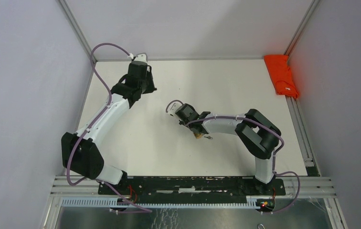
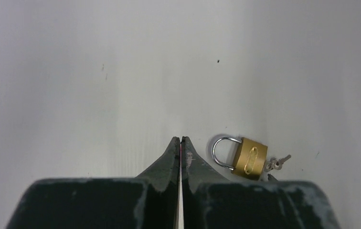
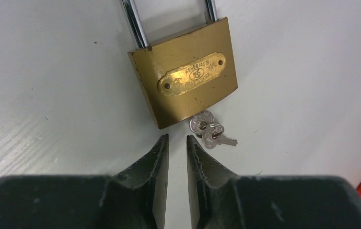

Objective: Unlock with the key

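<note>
Left arm [image 1: 104, 114] stretches to the far left of the white worktop [image 1: 226, 86], left tool [image 2: 181, 139] closed on nothing; right arm [image 1: 226, 125] doubles back at the elbow, right tool [image 3: 177, 137] low, jaws slightly parted and empty, tips just short of the padlock [image 3: 188, 81]. Padlock lies flat mid-worktop, key [image 3: 212, 136] at its base; pale walls [image 1: 26, 95]; orange cloth [image 1: 281, 75] at far right.

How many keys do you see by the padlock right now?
2. The first key has its round head against the padlock's bottom edge, maybe in the keyhole; the second key lies on the table beside it. No others visible.
</note>
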